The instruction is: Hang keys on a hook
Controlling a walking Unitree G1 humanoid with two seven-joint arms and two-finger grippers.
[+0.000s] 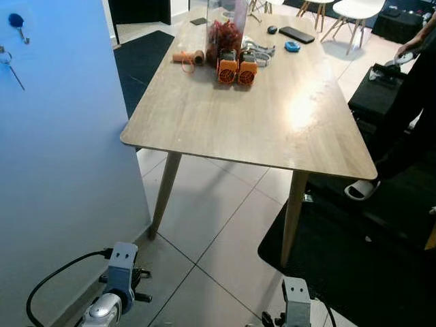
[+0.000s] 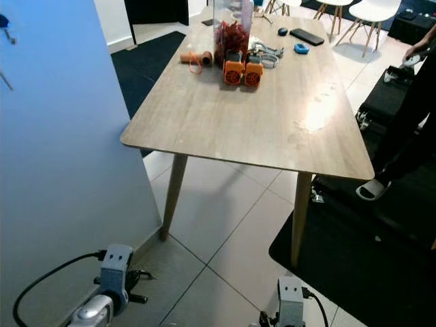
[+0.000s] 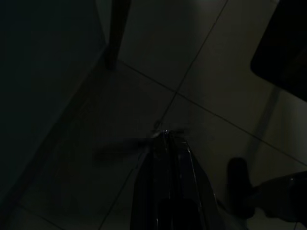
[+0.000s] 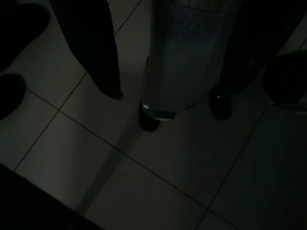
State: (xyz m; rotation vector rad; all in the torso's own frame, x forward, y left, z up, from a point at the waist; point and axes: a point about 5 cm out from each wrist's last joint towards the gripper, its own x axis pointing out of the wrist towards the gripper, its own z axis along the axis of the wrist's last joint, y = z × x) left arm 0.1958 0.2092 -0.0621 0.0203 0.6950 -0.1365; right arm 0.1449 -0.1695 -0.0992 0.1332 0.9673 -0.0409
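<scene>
Pale floor tiles [image 1: 218,225] spread under a light wooden worktop [image 1: 259,109] on slanted legs, with a black mat [image 1: 354,272] to its right. On the worktop's far end stand 2 orange round devices [image 1: 236,69], a clear jar of red pieces [image 1: 225,30], a black phone [image 1: 297,34] and a small blue object [image 1: 292,46]. A pale blue wall panel [image 1: 61,170] rises at the left; high on it an empty blue-headed hook is fixed, and a second thin metal piece [image 1: 9,65] hangs just below. A person's dark-clad leg and white slipper [image 1: 361,189] stand at the right edge. Both arms hang low over the floor. The left gripper [image 3: 166,136] has its jaws pressed together, holding the keys. The right gripper [image 4: 165,100] has its jaws spread apart, empty.
</scene>
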